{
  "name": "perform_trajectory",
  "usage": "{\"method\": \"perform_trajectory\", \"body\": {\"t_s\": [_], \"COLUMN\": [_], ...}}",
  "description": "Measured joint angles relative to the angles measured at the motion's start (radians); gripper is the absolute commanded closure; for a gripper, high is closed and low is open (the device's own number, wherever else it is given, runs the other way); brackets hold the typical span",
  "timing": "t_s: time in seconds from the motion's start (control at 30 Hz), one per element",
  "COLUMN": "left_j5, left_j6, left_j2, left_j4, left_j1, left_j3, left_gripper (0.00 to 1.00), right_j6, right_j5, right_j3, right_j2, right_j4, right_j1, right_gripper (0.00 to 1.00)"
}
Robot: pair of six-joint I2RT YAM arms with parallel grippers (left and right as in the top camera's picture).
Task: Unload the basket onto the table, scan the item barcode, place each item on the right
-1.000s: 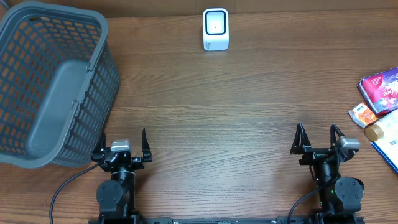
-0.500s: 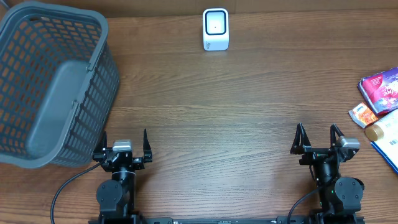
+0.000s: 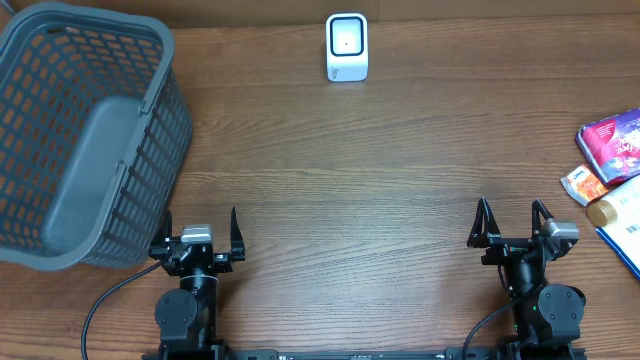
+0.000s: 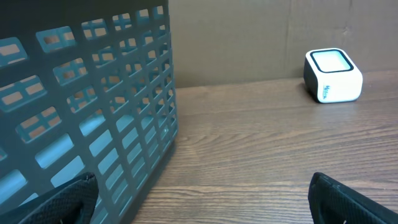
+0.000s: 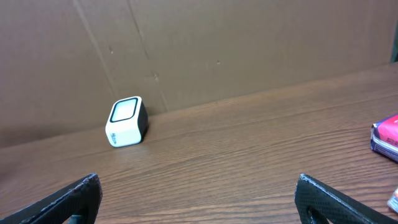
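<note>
The right claw [image 3: 510, 216] and left claw [image 3: 199, 224] gape wide, empty, at the near edge of the counter [image 3: 350, 180]; the purple packet [image 3: 612, 138] lies among goods far right; likely light, crinkly, slippery; pinch one edge; the scanner [image 3: 347, 47] sits well apart.

Grey lattice basket [image 3: 160, 150] at left edge of wooden table [image 3: 350, 170]
</note>
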Motion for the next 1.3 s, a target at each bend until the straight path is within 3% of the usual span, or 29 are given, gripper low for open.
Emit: {"method": "perform_trajectory", "body": {"t_s": [1.3], "left_j5": [0.005], "left_j6": [0.0], "left_j2": [0.0], "left_j4": [0.0], "left_j1": [0.0], "left_j3": [0.0], "left_gripper": [0.0], "right_j6": [0.001], "right_j5": [0.002], "right_j3": [0.0], "right_j2": [0.0], "right_j4": [-0.002], "right_j1": [-0.016], "right_gripper": [0.0]}}
